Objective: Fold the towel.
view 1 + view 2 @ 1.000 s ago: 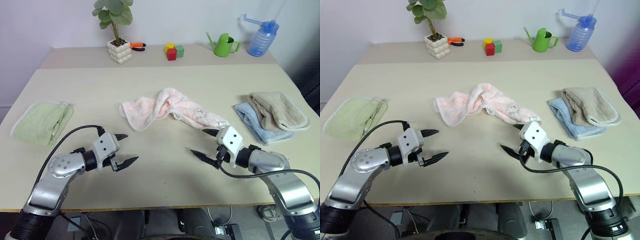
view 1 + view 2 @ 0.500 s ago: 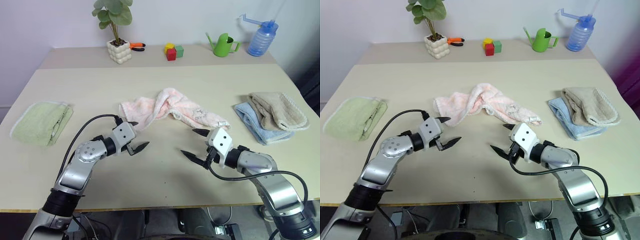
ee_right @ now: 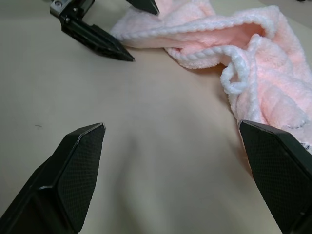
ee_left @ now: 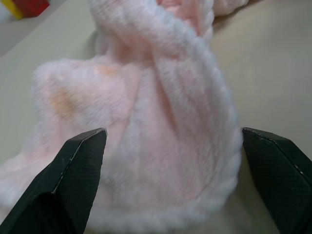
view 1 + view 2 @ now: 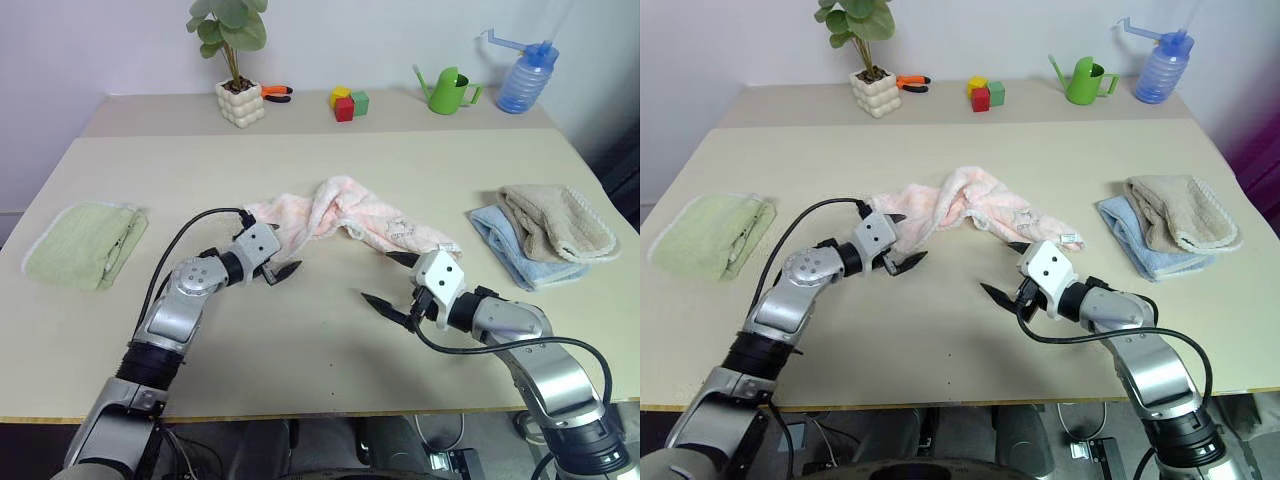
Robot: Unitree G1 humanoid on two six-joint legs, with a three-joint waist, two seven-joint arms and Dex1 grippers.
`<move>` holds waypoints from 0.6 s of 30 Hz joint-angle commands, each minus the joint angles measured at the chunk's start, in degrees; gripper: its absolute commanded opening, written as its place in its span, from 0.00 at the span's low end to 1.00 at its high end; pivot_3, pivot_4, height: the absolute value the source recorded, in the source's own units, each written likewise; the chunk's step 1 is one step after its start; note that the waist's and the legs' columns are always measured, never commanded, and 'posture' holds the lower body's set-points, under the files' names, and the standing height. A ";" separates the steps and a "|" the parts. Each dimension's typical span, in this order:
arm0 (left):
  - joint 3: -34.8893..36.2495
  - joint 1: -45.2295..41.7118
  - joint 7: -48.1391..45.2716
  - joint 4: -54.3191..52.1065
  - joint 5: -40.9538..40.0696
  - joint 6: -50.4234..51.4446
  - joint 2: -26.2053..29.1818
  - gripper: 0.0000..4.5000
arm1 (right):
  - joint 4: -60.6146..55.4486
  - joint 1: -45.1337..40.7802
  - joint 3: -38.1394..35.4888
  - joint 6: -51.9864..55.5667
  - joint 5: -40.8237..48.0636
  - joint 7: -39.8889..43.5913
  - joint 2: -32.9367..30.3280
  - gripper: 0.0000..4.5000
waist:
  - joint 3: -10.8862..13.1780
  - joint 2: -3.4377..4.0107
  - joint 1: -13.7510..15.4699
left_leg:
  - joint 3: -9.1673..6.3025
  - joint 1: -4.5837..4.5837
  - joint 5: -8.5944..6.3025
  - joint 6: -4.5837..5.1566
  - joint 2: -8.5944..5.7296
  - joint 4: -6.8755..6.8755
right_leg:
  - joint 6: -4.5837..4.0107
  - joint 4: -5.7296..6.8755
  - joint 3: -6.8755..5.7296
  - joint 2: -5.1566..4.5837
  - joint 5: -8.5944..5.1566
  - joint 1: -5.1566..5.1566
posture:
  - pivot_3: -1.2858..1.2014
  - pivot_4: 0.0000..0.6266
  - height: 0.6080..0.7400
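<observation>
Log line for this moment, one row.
stage: reach | left gripper: open at towel left end | right gripper: open, near right end | towel: crumpled, unfolded

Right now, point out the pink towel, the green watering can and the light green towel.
pink towel [image 5: 345, 205], left eye view, on its bunched middle.
green watering can [image 5: 447, 92], left eye view, on its body.
light green towel [image 5: 80, 243], left eye view, on its folded top.

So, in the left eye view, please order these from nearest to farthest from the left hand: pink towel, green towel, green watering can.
1. Crumpled pale pink terry towel, right at the left hand.
2. Folded light green towel, at the table's left edge.
3. Green plastic watering can, far back, right.
</observation>
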 commanded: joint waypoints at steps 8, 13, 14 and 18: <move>4.15 -0.72 -0.81 0.66 -3.19 -4.02 0.65 0.01 | -2.37 -0.60 -0.94 -0.48 -0.28 -1.80 0.61 1.00 | 0.00 0.00 -0.14 | 0.00 0.00 0.00 0.00 0.02 0.00 | 0.00 0.01 0.00 0.02 0.00 -0.01 | 0.52 0.24 0.92; 14.84 2.29 2.24 -4.15 -9.65 1.68 3.50 0.01 | -2.23 -0.45 -2.27 -0.82 -0.53 -2.73 0.32 1.00 | 0.00 0.00 -0.28 | -0.01 0.00 0.00 0.00 0.07 0.00 | 0.00 0.02 0.02 0.03 0.00 -0.05 | 0.52 0.24 0.92; 16.88 2.53 2.90 -4.67 -11.51 3.08 3.34 0.01 | -2.09 -0.48 -2.38 -0.87 -0.54 -2.82 0.34 1.00 | 0.00 0.00 -0.21 | -0.01 0.00 0.00 0.00 0.07 0.00 | 0.00 0.03 0.02 0.04 0.00 -0.05 | 0.52 0.24 0.92; 25.14 3.81 4.26 -7.44 -19.33 10.50 3.86 0.01 | 0.12 -2.25 -2.10 -1.80 -1.29 -2.75 0.54 1.00 | -0.01 -0.02 -0.06 | -0.01 -0.01 0.00 0.00 0.02 0.01 | 0.00 0.02 0.02 -0.02 0.00 -0.03 | 0.52 0.24 0.92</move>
